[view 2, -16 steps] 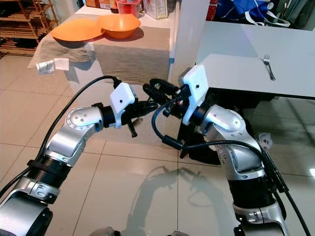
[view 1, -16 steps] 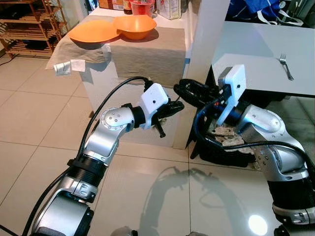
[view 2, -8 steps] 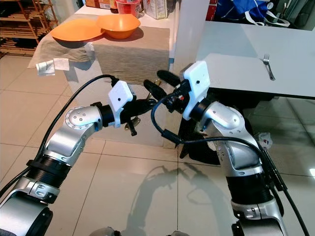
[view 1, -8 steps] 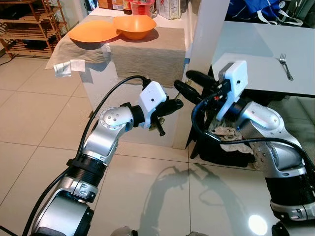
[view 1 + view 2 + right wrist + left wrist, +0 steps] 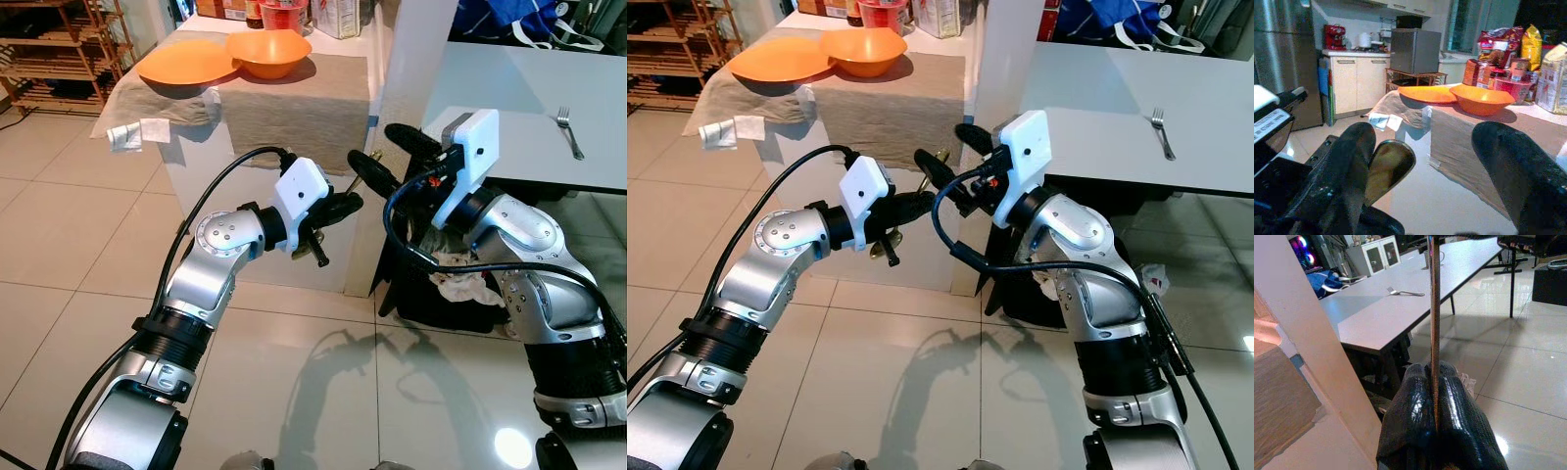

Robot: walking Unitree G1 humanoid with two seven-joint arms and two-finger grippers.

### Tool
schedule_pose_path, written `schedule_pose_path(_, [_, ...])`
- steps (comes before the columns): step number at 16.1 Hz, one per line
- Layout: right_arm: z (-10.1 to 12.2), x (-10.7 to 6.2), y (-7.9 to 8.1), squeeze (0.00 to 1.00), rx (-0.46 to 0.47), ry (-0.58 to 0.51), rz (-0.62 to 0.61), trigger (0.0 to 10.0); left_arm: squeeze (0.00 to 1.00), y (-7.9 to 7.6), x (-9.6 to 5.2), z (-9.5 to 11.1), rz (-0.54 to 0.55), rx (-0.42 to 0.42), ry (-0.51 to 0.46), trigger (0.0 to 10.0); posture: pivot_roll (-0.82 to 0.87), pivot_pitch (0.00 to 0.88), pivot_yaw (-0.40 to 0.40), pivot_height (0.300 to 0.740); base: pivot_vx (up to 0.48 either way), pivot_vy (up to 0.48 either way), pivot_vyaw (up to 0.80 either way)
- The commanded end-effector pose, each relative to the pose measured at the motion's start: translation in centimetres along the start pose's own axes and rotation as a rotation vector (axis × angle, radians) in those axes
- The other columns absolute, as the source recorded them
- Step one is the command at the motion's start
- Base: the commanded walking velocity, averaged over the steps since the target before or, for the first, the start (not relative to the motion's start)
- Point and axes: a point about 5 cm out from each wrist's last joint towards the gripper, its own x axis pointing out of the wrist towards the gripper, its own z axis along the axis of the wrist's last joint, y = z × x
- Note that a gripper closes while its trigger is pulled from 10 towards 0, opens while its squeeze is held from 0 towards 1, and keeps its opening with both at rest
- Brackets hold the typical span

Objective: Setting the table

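Note:
My left gripper (image 5: 345, 206) is shut on a thin brass-coloured spoon (image 5: 939, 157), held slantwise in front of the white pillar. The spoon's handle (image 5: 1435, 308) runs straight out from the closed fingertips (image 5: 1435, 431). My right gripper (image 5: 389, 155) is open just right of the left one. The end of the spoon's handle (image 5: 1388, 164) lies between its fingers (image 5: 1352, 161), close to one of them and not clamped. A fork (image 5: 568, 132) lies on the grey table (image 5: 509, 88) at the right. An orange plate (image 5: 186, 64) and orange bowl (image 5: 269, 49) sit on the cloth-covered counter behind.
A white pillar (image 5: 411, 59) stands between the counter and the grey table. A black basket with crumpled cloths (image 5: 451, 284) sits on the floor under the table edge. Food boxes (image 5: 338, 15) stand at the counter's back; a wooden shelf (image 5: 59, 49) is far left.
My right gripper has risen and its fingers have opened around the spoon's upper end. The left gripper has lifted slightly, still holding the spoon.

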Motion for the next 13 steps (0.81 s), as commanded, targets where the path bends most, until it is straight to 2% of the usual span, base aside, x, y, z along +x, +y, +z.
schedule_pose_path(1, [1.1,-0.7,-2.1,1.0,-0.006,-0.051,-0.138,10.0,0.0,-0.5,0.1,0.3,-0.034,0.014,-0.016,0.0,-0.07,0.01,0.005,0.727,0.0,0.0,0.0])
schedule_pose_path(3, [1.4,-0.7,-2.3,1.0,0.053,-0.08,-0.151,10.0,0.0,-0.6,0.1,0.3,-0.035,0.013,-0.017,0.0,-0.07,0.011,0.005,0.727,0.0,0.0,0.0])
schedule_pose_path(6, [2.5,-0.7,-2.8,1.0,0.227,-0.175,-0.185,10.0,0.0,-0.7,0.2,0.3,-0.037,0.009,-0.021,0.0,-0.07,0.012,0.006,0.727,0.0,0.0,0.0])
schedule_pose_path(9, [2.3,-0.6,-3.3,1.0,0.283,-0.183,-0.258,10.0,0.0,-0.9,0.3,0.3,-0.034,0.01,-0.021,0.0,-0.07,0.014,0.006,0.727,0.0,0.0,0.0])
schedule_pose_path(10, [2.0,-0.7,-3.6,0.0,0.307,-0.177,-0.296,10.0,0.0,-0.9,0.2,0.3,-0.026,0.011,-0.019,0.0,-0.07,0.014,0.007,0.727,0.0,0.0,0.0])
schedule_pose_path(12, [1.2,-1.1,-4.0,0.0,0.339,-0.163,-0.376,10.0,0.0,-0.8,0.1,0.1,0.017,-0.001,-0.007,0.0,-0.07,0.013,0.008,0.727,0.0,0.0,0.0])
schedule_pose_path(13, [0.2,-1.9,-4.5,0.0,0.339,-0.138,-0.458,10.0,0.0,-0.5,0.1,-0.2,0.083,-0.036,0.004,0.0,-0.07,0.011,0.006,0.727,0.0,0.0,0.0])
